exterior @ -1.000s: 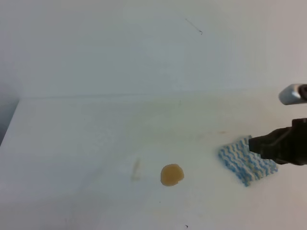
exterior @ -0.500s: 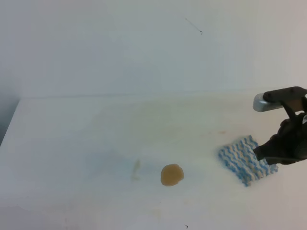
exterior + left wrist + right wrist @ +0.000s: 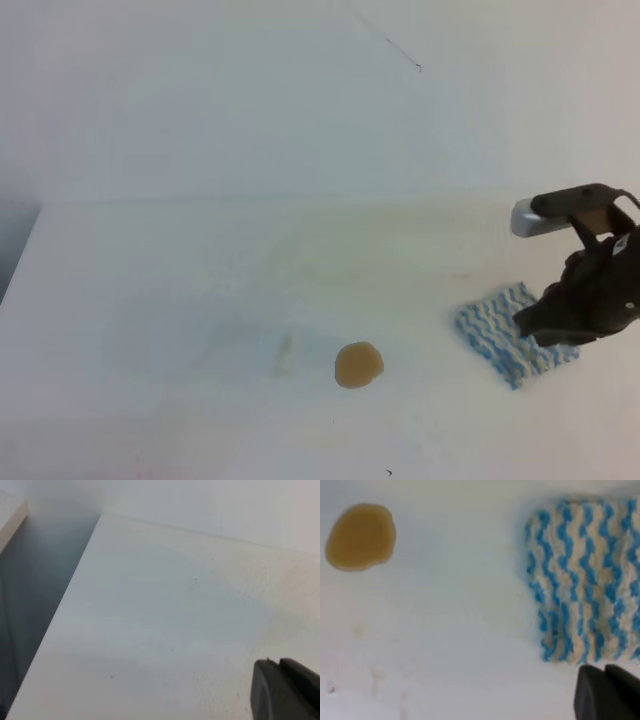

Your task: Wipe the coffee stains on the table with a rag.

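Stain: a small round glossy amber-brown coffee blob (image 3: 358, 365) lay near the front of the large white flat tabletop (image 3: 200, 280), apart from the cloth.
Rag: the small square blue-and-white zigzag-striped rag (image 3: 497, 337) lay flat to the stain's right.
Right gripper (image 3: 528, 327): black, above the rag's right part; whether its jaws were apart or together could not be told.
Left gripper (image 3: 285, 692): only a dark tip showed over bare tabletop; state could not be told.

A plain white wall (image 3: 250, 100) rises behind, with a thin dark scratch (image 3: 400, 55) near its top. At left, a shadowed grey gap (image 3: 30, 610) runs down. Light is soft and even.
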